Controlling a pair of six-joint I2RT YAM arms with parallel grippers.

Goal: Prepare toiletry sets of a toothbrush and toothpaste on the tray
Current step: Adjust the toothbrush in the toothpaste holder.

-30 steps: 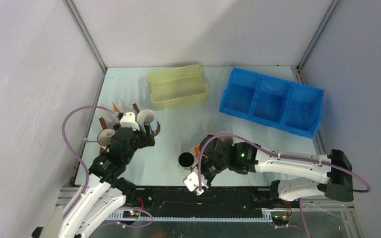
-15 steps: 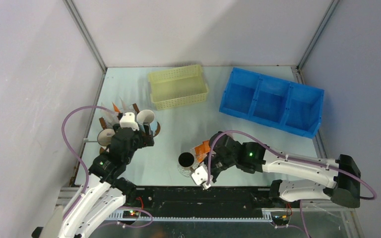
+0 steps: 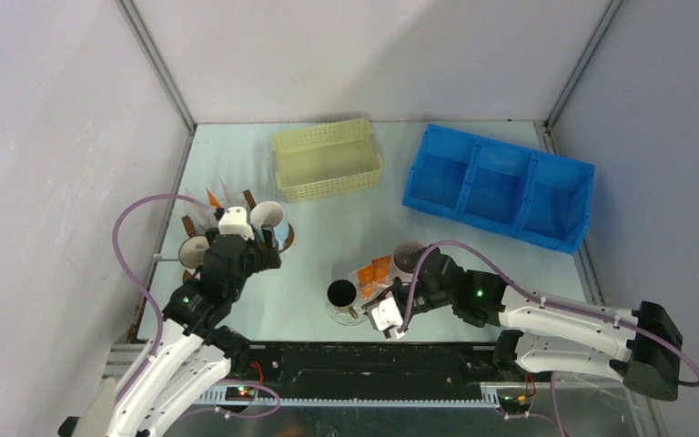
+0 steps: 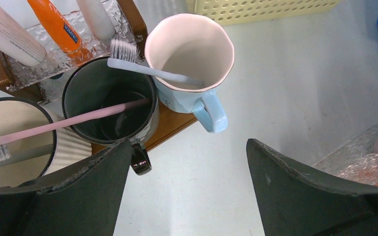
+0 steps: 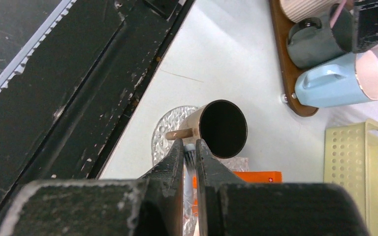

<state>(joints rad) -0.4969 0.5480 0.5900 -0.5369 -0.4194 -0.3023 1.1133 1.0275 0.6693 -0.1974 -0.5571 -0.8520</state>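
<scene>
Beside the dark mug (image 5: 221, 129), the right fingers (image 5: 170, 167) are nearly closed on a pale toothbrush (image 5: 189, 158) near its bristles, with an orange tube (image 5: 258, 176) just beyond. The brush could snag the mug's handle and tip it. The left fingers (image 4: 88, 191), spread wide and empty, hover over a pink toothbrush (image 4: 78, 118) and might knock it.

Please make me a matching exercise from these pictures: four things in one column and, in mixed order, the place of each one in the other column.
Things
1. pink toothbrush
2. pale blue toothbrush
3. brown mug
4. yellow basket

Places
a. left of the blue bin
b. in the black mug
c. on the clear glass dish
d. in the light blue mug

Pairs: 1-b, 2-d, 3-c, 4-a
</scene>
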